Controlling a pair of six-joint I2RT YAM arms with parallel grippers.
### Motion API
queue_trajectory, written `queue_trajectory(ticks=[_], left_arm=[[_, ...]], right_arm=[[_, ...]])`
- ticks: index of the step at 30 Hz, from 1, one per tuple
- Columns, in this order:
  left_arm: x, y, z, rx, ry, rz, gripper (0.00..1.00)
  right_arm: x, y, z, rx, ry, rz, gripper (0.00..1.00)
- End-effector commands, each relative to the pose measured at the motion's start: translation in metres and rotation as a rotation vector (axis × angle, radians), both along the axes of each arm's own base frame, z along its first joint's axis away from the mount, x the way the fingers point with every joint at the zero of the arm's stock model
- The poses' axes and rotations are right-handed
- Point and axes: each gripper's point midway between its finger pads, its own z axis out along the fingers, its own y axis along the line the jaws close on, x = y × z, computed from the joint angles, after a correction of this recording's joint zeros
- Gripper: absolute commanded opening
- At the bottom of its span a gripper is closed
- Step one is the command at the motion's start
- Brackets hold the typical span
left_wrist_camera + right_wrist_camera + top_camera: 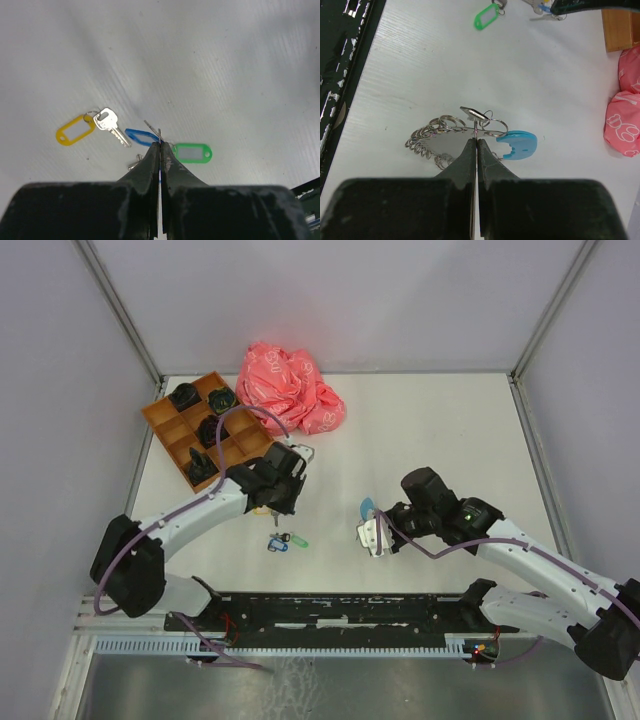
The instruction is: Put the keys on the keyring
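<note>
My left arm [190, 512] runs forward and inward from its base, wrist pitched down. My left hand [270, 504] [160, 145] points downward, fingers pressed flat together. My right arm [530, 555] runs inward, forearm low. My right hand [376, 536] [476, 140], well apart to the right of the left hand, is likewise fully closed.

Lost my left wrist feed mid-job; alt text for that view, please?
The fingers of the left gripper, closed together, rise from bottom centre, tips meeting one end of a blue tag held up above the white table. A yellow tag with a silver key lies left of them, a green tag right.
</note>
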Motion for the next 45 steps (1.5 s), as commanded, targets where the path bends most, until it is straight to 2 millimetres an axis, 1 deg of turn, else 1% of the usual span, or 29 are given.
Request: queue_trajectory(ticks=[1, 2, 6, 11, 15, 19, 23, 26, 29, 33, 37, 40, 45], left_arm=[[0.006, -0.012, -0.009, 0.052, 0.074, -0.074, 0.03], [0.009, -0.015, -0.009, 0.054, 0.075, -0.081, 0.03], [0.023, -0.028, -0.021, 0.083, 0.111, -0.120, 0.03], [0.046, -0.045, -0.037, 0.116, 0.129, -0.158, 0.06], [0.061, -0.054, -0.053, 0.140, 0.138, -0.169, 0.08], [0.072, -0.063, -0.061, 0.127, 0.126, -0.156, 0.13], [0.077, -0.067, -0.058, 0.086, 0.088, -0.115, 0.21], [0.078, -0.067, -0.047, 0.038, 0.041, -0.070, 0.28], [0.077, -0.068, -0.033, -0.026, 0.001, -0.011, 0.33], [0.076, -0.066, -0.022, -0.084, -0.047, 0.043, 0.35], [0.076, -0.059, -0.024, -0.085, -0.079, 0.075, 0.36], [0.076, -0.058, -0.027, -0.106, -0.101, 0.083, 0.36], [0.080, -0.059, -0.029, -0.170, -0.186, 0.088, 0.35]], right_arm=[[-0.001, 0.005, 0.015, 0.050, -0.029, 0.008, 0.01], [-0.001, 0.005, 0.015, 0.050, -0.030, 0.008, 0.01], [-0.001, 0.005, 0.014, 0.048, -0.026, 0.008, 0.01], [-0.003, 0.005, 0.012, 0.047, -0.020, 0.009, 0.01], [-0.002, 0.004, 0.012, 0.044, -0.021, 0.005, 0.01], [-0.002, 0.003, 0.011, 0.040, -0.019, 0.001, 0.01], [-0.002, 0.003, 0.010, 0.037, -0.019, -0.002, 0.01], [-0.002, 0.003, 0.010, 0.038, -0.020, -0.002, 0.01], [-0.002, 0.004, 0.009, 0.038, -0.018, 0.000, 0.01], [-0.002, 0.004, 0.009, 0.039, -0.016, 0.002, 0.01], [-0.002, 0.003, 0.009, 0.039, -0.019, 0.000, 0.01], [-0.002, 0.003, 0.009, 0.036, -0.017, 0.001, 0.01], [-0.002, 0.004, 0.009, 0.038, -0.017, 0.001, 0.01]])
